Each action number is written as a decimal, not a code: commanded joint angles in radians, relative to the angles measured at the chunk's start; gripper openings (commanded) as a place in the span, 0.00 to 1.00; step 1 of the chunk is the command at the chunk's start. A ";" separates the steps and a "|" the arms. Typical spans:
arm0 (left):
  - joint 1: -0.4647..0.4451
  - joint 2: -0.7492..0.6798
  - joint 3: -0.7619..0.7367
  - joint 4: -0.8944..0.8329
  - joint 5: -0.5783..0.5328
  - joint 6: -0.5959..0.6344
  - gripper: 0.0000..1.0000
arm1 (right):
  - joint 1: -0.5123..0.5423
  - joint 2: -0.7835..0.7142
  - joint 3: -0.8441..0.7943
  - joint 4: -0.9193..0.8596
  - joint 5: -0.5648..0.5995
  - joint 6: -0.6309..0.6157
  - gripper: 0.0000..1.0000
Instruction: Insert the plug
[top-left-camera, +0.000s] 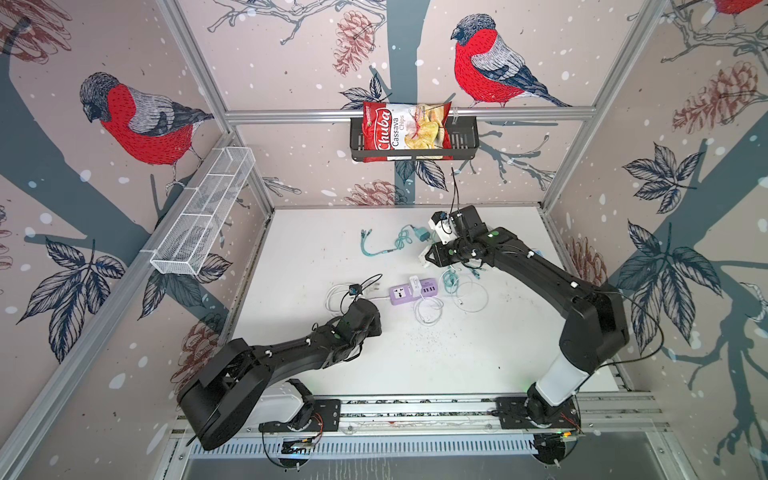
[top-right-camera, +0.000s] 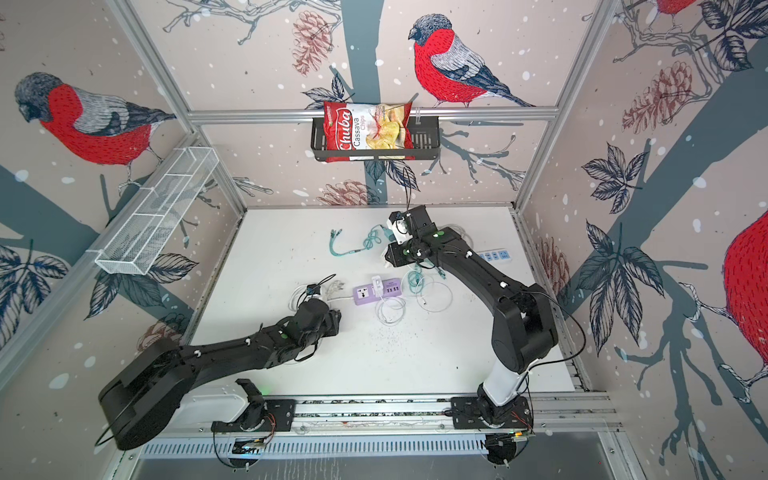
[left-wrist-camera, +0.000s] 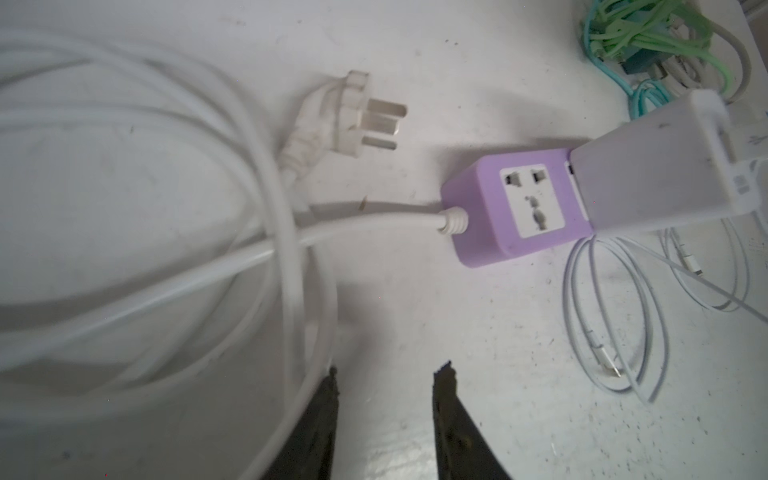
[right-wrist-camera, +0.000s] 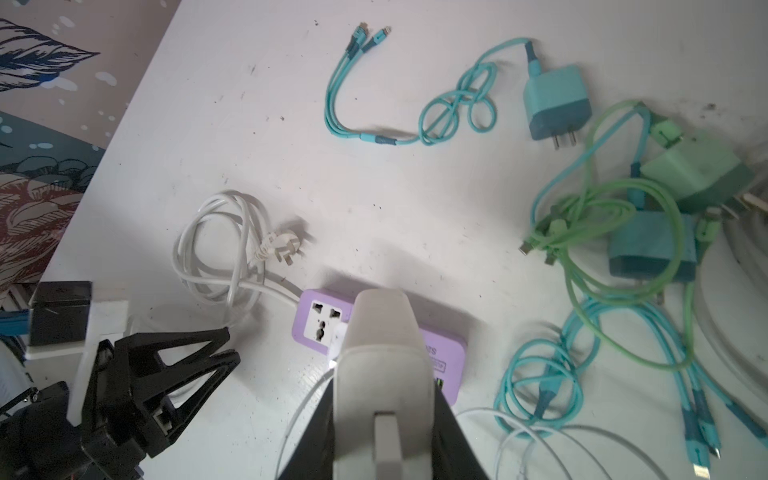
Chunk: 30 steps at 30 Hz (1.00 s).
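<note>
High above the white table (top-left-camera: 478, 353), the right gripper (top-left-camera: 426, 255) hangs closed. The left gripper (left-wrist-camera: 388, 370), jaws apart and empty, sits near the purple power strip (left-wrist-camera: 490, 232), where a white charger (left-wrist-camera: 648, 166) stands beside the free socket (left-wrist-camera: 536, 201).
</note>
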 joint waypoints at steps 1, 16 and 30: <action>0.014 -0.027 -0.049 -0.012 -0.059 -0.105 0.37 | 0.016 0.026 0.038 0.033 -0.059 -0.062 0.16; 0.218 0.125 -0.056 0.129 -0.078 -0.078 0.36 | 0.037 0.161 0.117 0.057 -0.105 -0.201 0.16; 0.357 0.474 0.185 0.256 0.009 0.054 0.32 | 0.027 0.288 0.162 0.021 -0.041 -0.190 0.15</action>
